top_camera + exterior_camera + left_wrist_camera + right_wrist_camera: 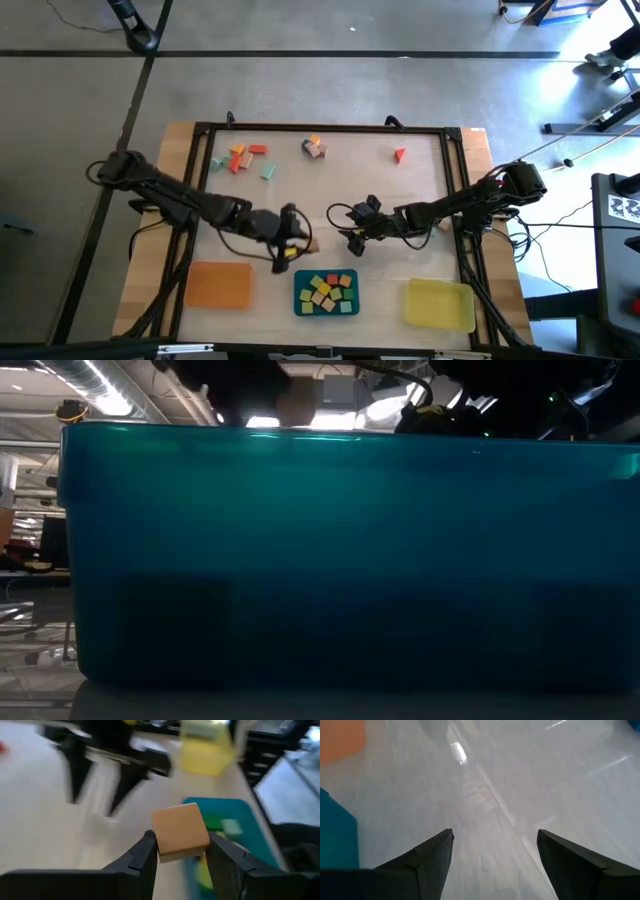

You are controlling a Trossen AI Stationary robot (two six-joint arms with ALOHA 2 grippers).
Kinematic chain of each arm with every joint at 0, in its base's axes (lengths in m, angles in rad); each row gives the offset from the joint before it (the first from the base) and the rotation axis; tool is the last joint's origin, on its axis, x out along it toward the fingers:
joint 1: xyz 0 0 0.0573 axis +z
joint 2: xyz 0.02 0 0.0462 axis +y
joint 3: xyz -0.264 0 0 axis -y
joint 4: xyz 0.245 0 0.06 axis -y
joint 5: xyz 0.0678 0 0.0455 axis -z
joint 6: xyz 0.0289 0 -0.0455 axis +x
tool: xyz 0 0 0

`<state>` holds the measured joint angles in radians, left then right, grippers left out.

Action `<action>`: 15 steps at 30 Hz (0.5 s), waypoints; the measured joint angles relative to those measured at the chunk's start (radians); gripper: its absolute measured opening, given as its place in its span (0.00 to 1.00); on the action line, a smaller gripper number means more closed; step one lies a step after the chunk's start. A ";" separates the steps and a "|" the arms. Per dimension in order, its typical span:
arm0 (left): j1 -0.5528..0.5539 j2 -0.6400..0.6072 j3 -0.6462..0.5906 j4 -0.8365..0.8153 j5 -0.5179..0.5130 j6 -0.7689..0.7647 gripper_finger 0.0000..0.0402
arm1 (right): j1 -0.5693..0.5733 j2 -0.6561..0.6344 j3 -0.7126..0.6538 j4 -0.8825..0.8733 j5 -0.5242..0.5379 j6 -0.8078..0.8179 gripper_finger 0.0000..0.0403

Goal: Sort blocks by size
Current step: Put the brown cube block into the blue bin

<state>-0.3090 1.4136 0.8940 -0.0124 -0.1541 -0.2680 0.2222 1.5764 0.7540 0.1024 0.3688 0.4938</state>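
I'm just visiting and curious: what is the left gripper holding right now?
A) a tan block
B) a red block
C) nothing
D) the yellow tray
A: in the left wrist view, the left gripper has its fingers closed on a tan block, near the teal tray; the right gripper is open and empty.

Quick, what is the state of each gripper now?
Left gripper: shut on a tan block, near the teal tray.
Right gripper: open, holding nothing, over the table.
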 joint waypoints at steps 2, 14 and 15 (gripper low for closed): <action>-0.025 0.008 0.000 0.021 0.030 -0.047 0.32 | 0.000 0.000 0.000 0.002 0.009 0.000 0.71; -0.091 0.147 0.000 0.233 0.149 -0.161 0.32 | 0.000 0.000 0.000 0.000 0.033 -0.002 0.71; -0.091 0.156 0.000 0.234 0.148 -0.156 0.32 | 0.000 0.000 0.000 0.000 0.033 -0.002 0.71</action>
<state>-0.4000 1.5699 0.8940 0.2213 -0.0057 -0.4237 0.2222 1.5764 0.7540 0.1028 0.4015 0.4919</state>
